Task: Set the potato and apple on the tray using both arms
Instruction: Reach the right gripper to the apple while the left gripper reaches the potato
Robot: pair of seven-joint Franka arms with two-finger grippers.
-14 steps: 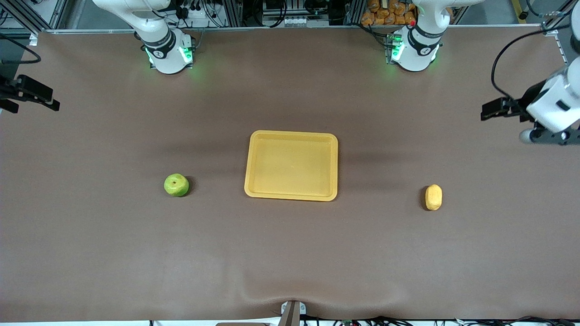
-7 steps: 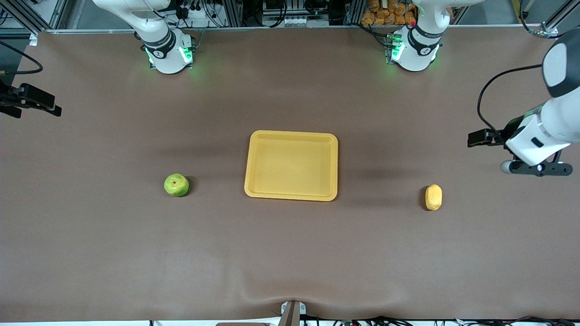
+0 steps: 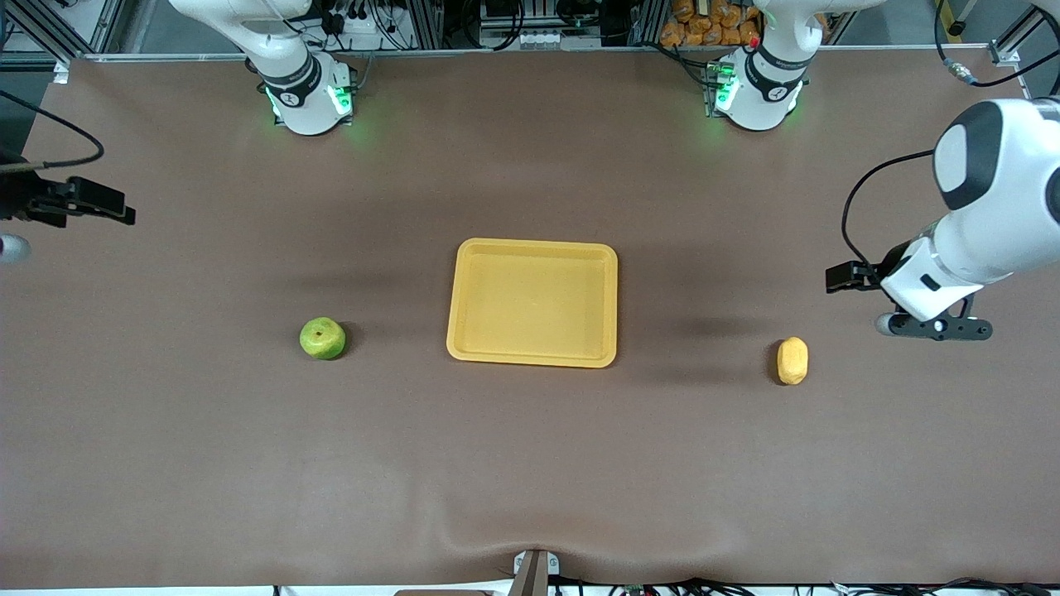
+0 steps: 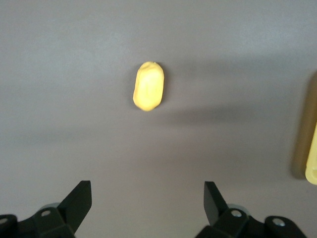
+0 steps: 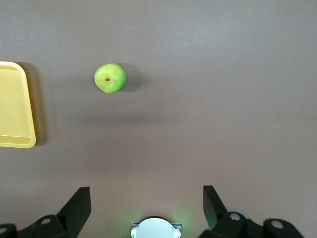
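The yellow-orange tray lies empty at mid-table. The green apple rests on the table toward the right arm's end, and the yellow-tan potato toward the left arm's end, both apart from the tray. My left gripper hangs over the table close to the potato, toward the left arm's end; in the left wrist view it is open and empty, short of the potato. My right gripper is at the table's edge, mostly cut off; in the right wrist view it is open and empty, well short of the apple.
The brown table mat carries only these three things. The tray's rim shows in the left wrist view and in the right wrist view. The right arm's green-lit base shows between the right fingers.
My left gripper has swung in from the table's end and come closer to the potato. My right gripper has shifted slightly inward over the table's edge. Apple, potato and tray have not moved.
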